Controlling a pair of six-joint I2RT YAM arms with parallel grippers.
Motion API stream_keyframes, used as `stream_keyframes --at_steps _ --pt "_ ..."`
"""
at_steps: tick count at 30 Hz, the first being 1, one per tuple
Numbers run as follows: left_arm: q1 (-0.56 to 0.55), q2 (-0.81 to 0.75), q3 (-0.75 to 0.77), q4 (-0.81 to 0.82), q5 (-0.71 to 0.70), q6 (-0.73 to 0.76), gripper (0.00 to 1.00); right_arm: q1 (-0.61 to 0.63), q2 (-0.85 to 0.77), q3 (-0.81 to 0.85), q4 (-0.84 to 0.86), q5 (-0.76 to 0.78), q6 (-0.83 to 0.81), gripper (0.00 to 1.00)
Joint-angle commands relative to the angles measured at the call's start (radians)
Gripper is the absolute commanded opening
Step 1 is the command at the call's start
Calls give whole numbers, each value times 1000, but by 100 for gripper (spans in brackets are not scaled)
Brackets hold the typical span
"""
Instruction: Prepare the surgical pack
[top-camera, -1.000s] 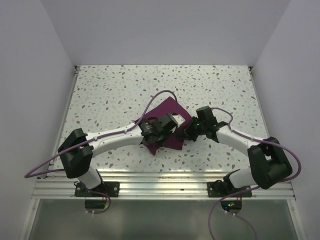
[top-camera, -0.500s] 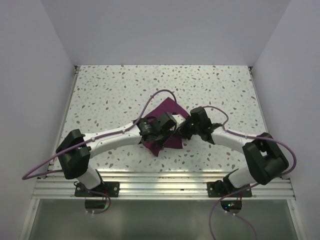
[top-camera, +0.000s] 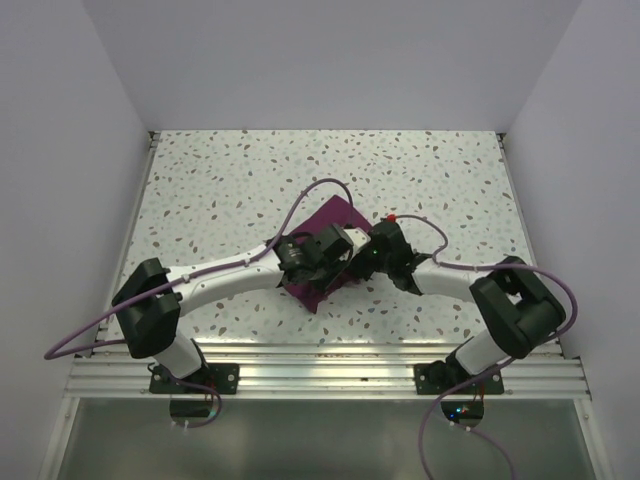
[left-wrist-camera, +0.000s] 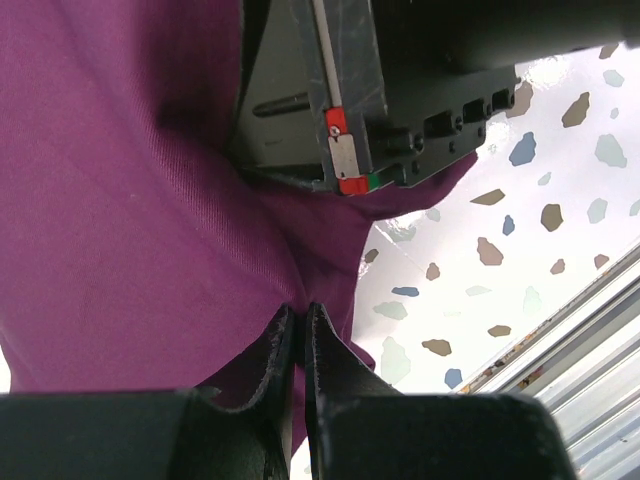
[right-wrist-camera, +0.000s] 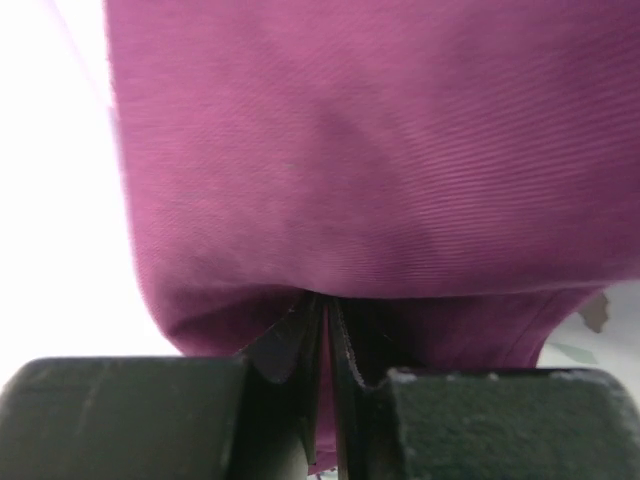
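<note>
At the near edge an aluminium rail (top-camera: 320, 372) carries both arm bases, and purple cables (top-camera: 90, 335) loop out from them. The left arm (top-camera: 225, 280) stretches in from the left and the right arm (top-camera: 450, 285) bends in from the right, so that the two wrists meet a little nearer than the middle of the speckled desk (top-camera: 220, 180). Between them sits the surgical pack's drape (top-camera: 335, 213), a deep purple-maroon cloth gathered small; from above the wrists cover most of it, leaving one corner pointing to the far side and a strip of its near edge showing. The left fingers (left-wrist-camera: 290, 335) are clenched on a pleat of the drape, their tips almost touching with only cloth pinched between them. Just beyond, in the left wrist view, a dark housing (left-wrist-camera: 400, 90) with small red and green marks rests against the cloth, and bare desk and the rail show at the right. The right fingers (right-wrist-camera: 318, 320) are likewise clamped tight on a fold at the drape's edge, and smooth purple cloth fills nearly all of that view beyond them. Farther back the desk runs on to plain pale walls (top-camera: 320, 60).
</note>
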Motion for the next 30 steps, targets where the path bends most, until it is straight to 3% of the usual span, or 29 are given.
stream_keyframes --at_steps 1,8,11,14,18,26,30 --pt "-7 -32 59 25 76 8 0 8 22 35 -1 40 -22 12" --pt "-7 -43 47 19 66 23 0 -3 -159 154 -451 126 -192 34" --pt "-7 -46 32 18 63 25 0 -21 -217 191 -559 142 -249 45" --pt "-7 -55 13 24 64 20 0 -90 -252 176 -576 94 -256 63" --pt "-6 -57 12 24 63 17 0 -152 -245 164 -564 25 -262 73" --pt "-7 -48 30 21 67 22 0 -183 -150 212 -494 -56 -217 77" --pt "-6 -42 32 24 73 26 0 -179 -118 231 -487 -52 -196 84"
